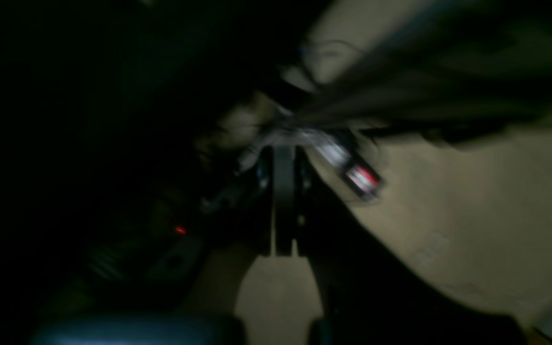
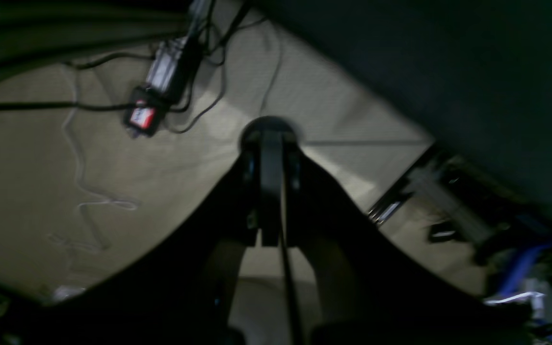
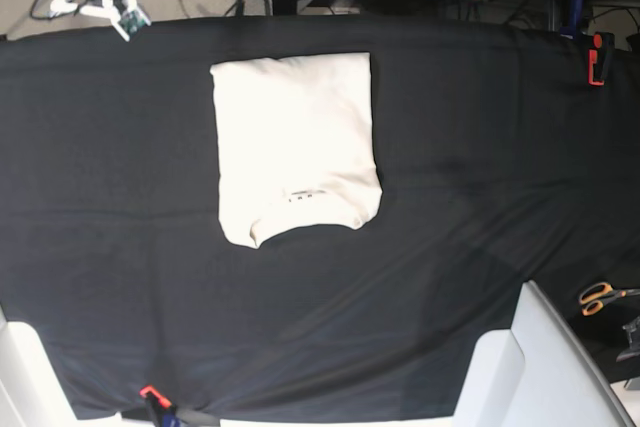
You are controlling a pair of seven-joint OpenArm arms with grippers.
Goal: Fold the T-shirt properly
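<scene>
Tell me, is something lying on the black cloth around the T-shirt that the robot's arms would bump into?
Nothing visible. The T-shirt lies alone on the black cloth. The scissors sit off at the edge, far from it.

I had open black table cloth (image 3: 480, 147) on every side of the folded T-shirt (image 3: 295, 147). Only scissors (image 3: 600, 297) and an orange clamp (image 3: 597, 57) sat at my left edge.

My left gripper (image 1: 284, 158) dark and motion-smeared in its wrist view, my right gripper (image 2: 271, 143) blurred too, neither gripper fully seen from the base view, T-shirt (image 3: 296, 142) print too small to read, scissors (image 3: 603, 296) partly cut off
</scene>
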